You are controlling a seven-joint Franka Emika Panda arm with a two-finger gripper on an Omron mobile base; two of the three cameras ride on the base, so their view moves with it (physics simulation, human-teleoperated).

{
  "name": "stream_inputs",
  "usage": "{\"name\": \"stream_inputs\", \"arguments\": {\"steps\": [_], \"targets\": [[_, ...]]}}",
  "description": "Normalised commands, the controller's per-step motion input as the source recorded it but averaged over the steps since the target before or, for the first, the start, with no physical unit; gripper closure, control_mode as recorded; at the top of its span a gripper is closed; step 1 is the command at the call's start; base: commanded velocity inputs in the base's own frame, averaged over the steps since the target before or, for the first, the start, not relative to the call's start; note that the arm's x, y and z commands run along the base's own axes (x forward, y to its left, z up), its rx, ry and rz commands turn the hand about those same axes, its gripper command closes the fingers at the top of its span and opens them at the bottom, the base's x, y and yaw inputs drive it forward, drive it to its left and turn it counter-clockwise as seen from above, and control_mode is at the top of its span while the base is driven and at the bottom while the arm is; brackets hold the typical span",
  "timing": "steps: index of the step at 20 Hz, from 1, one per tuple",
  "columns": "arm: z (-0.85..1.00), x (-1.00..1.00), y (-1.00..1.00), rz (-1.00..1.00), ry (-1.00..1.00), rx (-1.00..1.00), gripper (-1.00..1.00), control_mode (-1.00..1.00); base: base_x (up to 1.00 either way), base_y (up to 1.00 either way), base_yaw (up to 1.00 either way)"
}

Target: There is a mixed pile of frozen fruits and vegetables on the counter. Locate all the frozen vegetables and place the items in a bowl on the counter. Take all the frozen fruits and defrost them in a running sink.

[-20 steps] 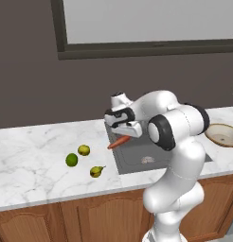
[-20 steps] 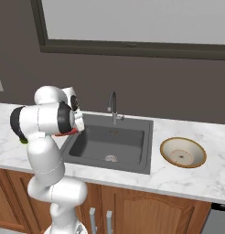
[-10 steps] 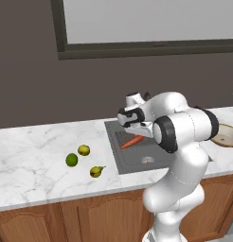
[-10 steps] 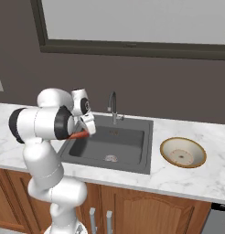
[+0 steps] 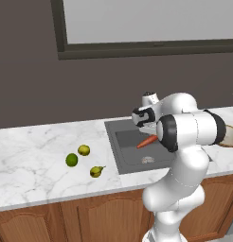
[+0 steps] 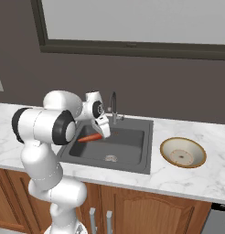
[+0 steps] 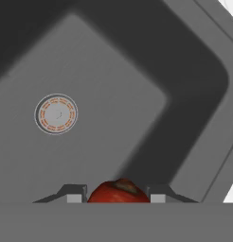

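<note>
My gripper [image 5: 150, 133] is shut on the orange carrot [image 5: 147, 141] and holds it in the air above the dark grey sink [image 5: 123, 150]. From the right, the carrot [image 6: 89, 137] sticks out leftward below the gripper [image 6: 103, 131], over the sink [image 6: 128, 146]. In the hand view the carrot's thick end [image 7: 118, 191] sits between the fingertips [image 7: 76, 194], with the sink floor and round drain [image 7: 56, 114] below. On the counter [image 5: 33, 160] to the left lie the bright green ball [image 5: 71, 159], the yellow-green ball [image 5: 84, 150] and the pear [image 5: 96, 171]. The wooden-rimmed bowl [image 6: 183, 152] stands right of the sink.
A curved metal faucet [image 6: 113, 106] rises behind the sink, close to the hand. A dark wall with a window frame runs behind the counter. Brown cabinet doors [image 6: 132, 208] lie below. My own white arm hides the bowl's near part in the left base view.
The arm has swung right along the counter, carrying the carrot from the sink's left edge to above the basin. The three items on the counter have not moved.
</note>
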Motion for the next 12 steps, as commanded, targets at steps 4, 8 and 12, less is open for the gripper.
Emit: {"name": "stream_inputs", "arguments": {"steps": [4,8,12], "targets": [[0.0,-0.06,-0.66,0.01,-0.02,0.01,1.0,-1.0,0.0,0.0,0.0],[0.0,-0.03,-0.66,0.01,-0.02,0.02,1.0,-1.0,0.0,0.0,0.0],[0.0,0.0,-0.66,0.03,-0.01,0.0,1.0,-1.0,0.0,0.0,0.0]]}}
